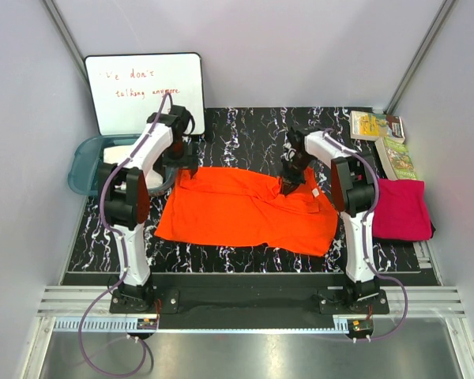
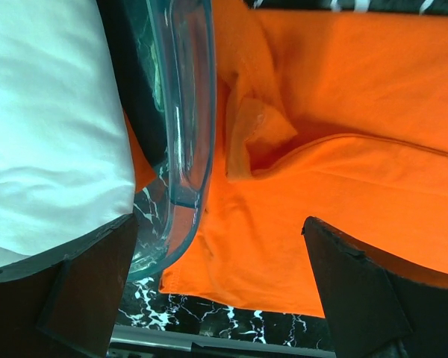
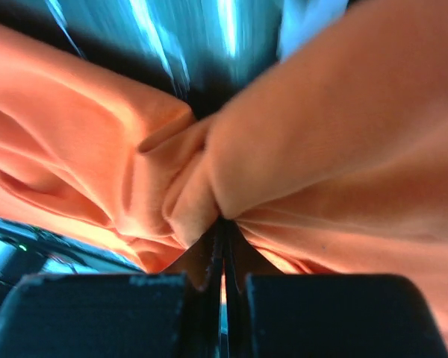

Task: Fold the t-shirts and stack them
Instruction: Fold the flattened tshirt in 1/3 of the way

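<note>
The orange t-shirt (image 1: 245, 209) lies spread across the middle of the black marbled table. My right gripper (image 1: 289, 183) is shut on a bunched fold of the orange t-shirt (image 3: 209, 171) at its upper right part. My left gripper (image 1: 182, 166) is open over the shirt's upper left corner (image 2: 313, 149), its jaws wide apart with nothing between them. The magenta-pink t-shirt (image 1: 403, 209) lies folded at the right. The cream-white t-shirt (image 1: 125, 154) sits in the teal tub; it also shows in the left wrist view (image 2: 52, 134).
The teal plastic tub (image 1: 87, 166) stands at the left edge, its rim (image 2: 187, 134) close to my left gripper. A whiteboard (image 1: 144, 91) leans at the back left. Colourful booklets (image 1: 383, 138) lie at the back right.
</note>
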{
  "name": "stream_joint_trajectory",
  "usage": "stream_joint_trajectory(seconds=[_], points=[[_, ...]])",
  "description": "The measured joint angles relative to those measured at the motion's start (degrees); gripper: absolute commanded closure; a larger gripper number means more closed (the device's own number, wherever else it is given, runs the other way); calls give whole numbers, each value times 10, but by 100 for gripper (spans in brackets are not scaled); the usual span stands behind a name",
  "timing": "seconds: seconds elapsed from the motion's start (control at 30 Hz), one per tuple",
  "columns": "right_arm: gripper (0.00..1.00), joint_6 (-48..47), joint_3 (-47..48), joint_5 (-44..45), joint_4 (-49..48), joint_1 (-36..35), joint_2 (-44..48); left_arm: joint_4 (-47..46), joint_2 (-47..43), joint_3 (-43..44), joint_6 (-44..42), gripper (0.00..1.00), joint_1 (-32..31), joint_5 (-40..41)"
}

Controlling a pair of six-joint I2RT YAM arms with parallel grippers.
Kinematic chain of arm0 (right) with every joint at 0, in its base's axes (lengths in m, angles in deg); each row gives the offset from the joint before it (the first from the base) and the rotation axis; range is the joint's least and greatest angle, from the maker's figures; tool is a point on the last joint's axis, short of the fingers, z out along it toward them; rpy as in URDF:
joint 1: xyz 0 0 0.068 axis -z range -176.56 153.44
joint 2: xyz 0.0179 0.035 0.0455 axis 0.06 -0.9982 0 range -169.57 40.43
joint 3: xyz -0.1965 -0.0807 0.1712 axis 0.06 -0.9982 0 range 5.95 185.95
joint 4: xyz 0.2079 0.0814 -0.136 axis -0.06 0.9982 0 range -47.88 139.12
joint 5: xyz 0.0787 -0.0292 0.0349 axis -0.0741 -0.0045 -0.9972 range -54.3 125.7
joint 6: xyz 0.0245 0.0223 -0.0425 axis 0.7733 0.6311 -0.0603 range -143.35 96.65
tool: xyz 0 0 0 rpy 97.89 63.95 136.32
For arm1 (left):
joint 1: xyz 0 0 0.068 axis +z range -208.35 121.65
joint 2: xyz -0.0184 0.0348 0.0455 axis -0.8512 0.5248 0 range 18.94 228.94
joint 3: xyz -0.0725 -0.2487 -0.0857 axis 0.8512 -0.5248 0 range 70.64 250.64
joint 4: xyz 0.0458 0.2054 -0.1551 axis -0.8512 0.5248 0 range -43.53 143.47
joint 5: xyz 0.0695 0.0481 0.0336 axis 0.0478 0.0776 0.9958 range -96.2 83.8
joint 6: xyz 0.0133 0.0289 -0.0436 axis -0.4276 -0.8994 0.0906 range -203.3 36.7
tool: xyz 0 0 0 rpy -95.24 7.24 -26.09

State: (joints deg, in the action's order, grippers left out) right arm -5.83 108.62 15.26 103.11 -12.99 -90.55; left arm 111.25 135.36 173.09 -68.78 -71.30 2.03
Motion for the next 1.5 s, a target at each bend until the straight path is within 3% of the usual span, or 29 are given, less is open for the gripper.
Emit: stream_joint_trajectory(seconds=[0.23, 0.43, 0.93, 1.27, 1.5], points=[[100, -4, -54, 36, 68, -13, 61, -1, 0, -32, -4, 1, 0, 0], [100, 1, -58, 93, 68, -12, 99, -4, -1, -40, -8, 1, 0, 0], [100, 2, 123, 150, 50, -12, -55, -11, -7, -40, -11, 1, 0, 0], [100, 2, 177, 204, 72, -7, -84, -10, -7, -38, -11, 1, -3, -5], [100, 2, 227, 220, 87, 46, -110, -10, -7, -6, -17, 1, -24, -26]])
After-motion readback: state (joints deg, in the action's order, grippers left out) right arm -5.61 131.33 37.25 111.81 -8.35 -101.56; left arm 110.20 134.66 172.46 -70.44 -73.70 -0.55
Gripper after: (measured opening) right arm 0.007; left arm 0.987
